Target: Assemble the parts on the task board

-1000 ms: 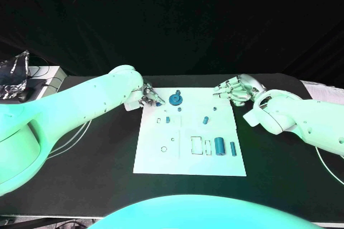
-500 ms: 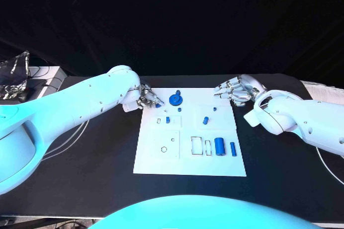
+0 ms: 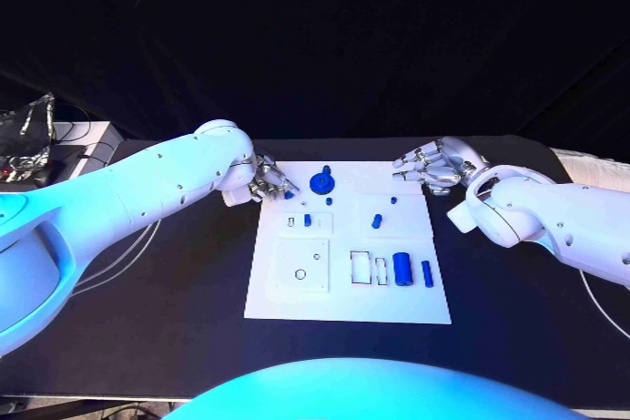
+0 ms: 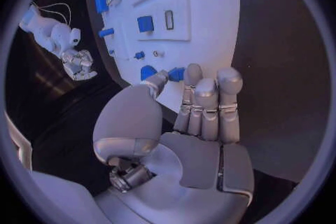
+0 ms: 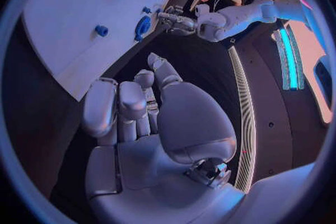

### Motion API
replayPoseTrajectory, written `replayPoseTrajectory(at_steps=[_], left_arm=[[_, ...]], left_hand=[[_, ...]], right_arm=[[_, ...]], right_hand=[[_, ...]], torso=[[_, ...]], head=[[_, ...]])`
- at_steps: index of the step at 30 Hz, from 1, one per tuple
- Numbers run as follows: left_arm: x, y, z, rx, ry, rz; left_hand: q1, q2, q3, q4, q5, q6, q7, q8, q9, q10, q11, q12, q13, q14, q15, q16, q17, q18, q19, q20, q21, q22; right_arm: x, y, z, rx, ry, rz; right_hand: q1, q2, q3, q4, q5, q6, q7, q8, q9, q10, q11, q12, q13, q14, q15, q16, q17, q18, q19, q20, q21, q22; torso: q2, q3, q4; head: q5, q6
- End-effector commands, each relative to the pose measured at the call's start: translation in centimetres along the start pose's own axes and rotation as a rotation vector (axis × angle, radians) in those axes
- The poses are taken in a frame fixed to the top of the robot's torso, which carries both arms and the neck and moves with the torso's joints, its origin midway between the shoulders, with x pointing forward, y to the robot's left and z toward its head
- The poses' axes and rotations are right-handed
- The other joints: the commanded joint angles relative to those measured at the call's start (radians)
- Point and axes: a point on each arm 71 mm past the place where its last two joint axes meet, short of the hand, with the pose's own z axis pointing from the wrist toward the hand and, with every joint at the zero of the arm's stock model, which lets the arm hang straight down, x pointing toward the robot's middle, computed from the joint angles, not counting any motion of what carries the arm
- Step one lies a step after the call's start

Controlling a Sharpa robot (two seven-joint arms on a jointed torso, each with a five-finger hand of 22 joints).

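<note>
On the black desk (image 3: 157,283) lies one white board (image 3: 348,292), its near half set with pieces. Going back from the near edge, the first row holds a square plate with a small hole (image 3: 300,274) on the left, then two empty outlined slots (image 3: 360,267), then two blue cylinders standing side by side near the right edge: a thick one (image 3: 403,269) and a thin one (image 3: 427,273), close but apart.

Further back sit two small blue pegs, one left of centre (image 3: 308,220) and one right of centre (image 3: 377,221). Behind them are two tiny blue studs (image 3: 329,201), the second (image 3: 392,199) to the right. At the far edge stands one round blue wheel with a knob (image 3: 323,180).

That makes seven blue pieces on the board resting free of both hands, with an eighth at the left hand's fingertips.

The left robot hand (image 3: 272,181) hovers at the board's far left corner, just beside the wheel; in the left wrist view its fingers (image 4: 208,102) lie straight and pressed side by side, a small blue piece between the thumb and index finger. The right robot hand (image 3: 433,167) sits over the desk just beyond the board's far right corner; in the right wrist view its fingers (image 5: 120,106) curl loosely inward with no piece between them
</note>
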Motion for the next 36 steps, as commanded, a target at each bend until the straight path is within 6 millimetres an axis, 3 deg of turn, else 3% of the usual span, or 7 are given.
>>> replayPoseTrajectory(at_steps=[1,16,18,19,25,30,36], left_arm=[[1.2,0.8,0.4,-0.036,0.066,0.024],[1.0,1.4,0.1,-0.029,0.089,-0.010],[0.9,1.5,0.0,-0.029,0.093,-0.012],[0.8,1.6,0.0,-0.030,0.095,-0.013],[0.6,2.0,-0.2,-0.036,0.103,-0.014],[0.4,2.3,-0.3,-0.039,0.104,-0.019],[0.3,2.5,-0.3,-0.036,0.111,-0.039]], left_hand=[[0.041,0.051,0.255,-0.258,0.014,-0.005,0.004,0.007,-0.070,-0.008,0.001,0.004,-0.002,-0.007,0.003,0.003,-0.003,0.013,-0.008,0.000,-0.006,0.070],[0.030,0.056,0.284,-0.271,0.041,-0.011,0.010,0.007,-0.078,-0.020,0.004,0.010,-0.010,-0.018,0.006,0.004,-0.018,0.020,-0.017,0.005,-0.010,0.068],[0.025,0.055,0.291,-0.272,0.066,-0.010,0.011,0.006,-0.081,-0.022,0.005,0.012,-0.011,-0.020,0.006,0.004,-0.021,0.022,-0.019,0.006,-0.011,0.067],[0.020,0.049,0.299,-0.275,0.115,-0.008,0.012,0.005,-0.083,-0.024,0.005,0.013,-0.011,-0.020,0.006,0.005,-0.021,0.023,-0.019,0.006,-0.010,0.068],[0.001,0.042,0.323,-0.290,0.182,0.002,0.011,0.003,-0.090,-0.028,0.004,0.017,-0.013,-0.023,0.004,0.007,-0.025,0.027,-0.021,0.006,-0.003,0.070],[-0.015,0.042,0.334,-0.301,0.206,0.008,0.012,-0.003,-0.098,-0.029,0.004,0.019,-0.016,-0.024,0.004,0.009,-0.029,0.030,-0.024,0.007,0.004,0.069],[-0.015,0.045,0.333,-0.300,0.204,0.012,0.016,-0.014,-0.111,-0.030,0.007,0.022,-0.018,-0.026,0.006,0.010,-0.033,0.032,-0.027,0.010,0.006,0.067]], right_arm=[[0.0,0.1,0.0,-0.011,0.007,-0.008],[0.0,0.1,0.0,-0.011,0.006,-0.009],[0.0,0.0,0.0,-0.010,0.005,-0.009],[-0.1,0.0,0.0,-0.010,0.005,-0.009],[-0.1,-0.1,0.0,-0.007,0.003,-0.008],[-0.2,-0.1,0.0,-0.007,0.004,-0.008],[-0.2,-0.1,0.0,-0.007,0.005,-0.007]], right_hand=[[0.006,-0.001,-0.004,-0.002,0.001,0.002,0.002,-0.006,-0.001,0.002,-0.006,-0.002,0.001,-0.001,-0.005,-0.005,0.001,0.000,0.074,-0.006,-0.001,0.155],[0.006,-0.002,-0.007,0.000,0.001,0.002,0.002,-0.006,-0.002,0.002,-0.006,-0.001,0.002,-0.001,-0.005,-0.004,0.002,0.000,0.074,-0.006,-0.003,0.154],[0.006,-0.002,-0.007,0.000,0.001,0.002,0.002,-0.006,-0.002,0.002,-0.006,-0.001,0.002,-0.001,-0.005,-0.004,0.002,0.000,0.074,-0.006,-0.003,0.154],[0.006,-0.002,-0.007,0.000,0.001,0.002,0.002,-0.006,-0.002,0.002,-0.006,-0.001,0.002,-0.001,-0.005,-0.004,0.002,0.000,0.074,-0.006,-0.003,0.154],[0.005,-0.003,-0.009,0.002,0.001,0.002,0.002,-0.006,-0.002,0.002,-0.006,-0.001,0.001,-0.001,-0.005,-0.005,0.002,0.000,0.074,-0.006,-0.002,0.155],[0.005,-0.003,-0.009,0.002,0.001,0.002,0.002,-0.006,-0.002,0.002,-0.006,-0.001,0.001,-0.001,-0.005,-0.005,0.002,0.000,0.074,-0.006,-0.002,0.155],[0.005,-0.003,-0.010,0.004,0.002,0.002,0.001,-0.006,-0.002,0.002,-0.006,-0.002,0.001,-0.001,-0.005,-0.005,0.002,0.000,0.074,-0.006,-0.002,0.155]], torso=[[0.001,0.0000,-0.0003],[0.000,0.0013,-0.0007],[0.000,0.0009,-0.0004],[0.000,0.0010,-0.0005],[0.000,0.0011,-0.0004],[0.000,0.0008,0.0001],[0.000,0.0005,-0.0001]], head=[[0.001,-0.001],[0.002,0.001],[0.002,0.001],[0.002,0.001],[0.000,0.002],[0.000,0.003],[0.001,0.005]])
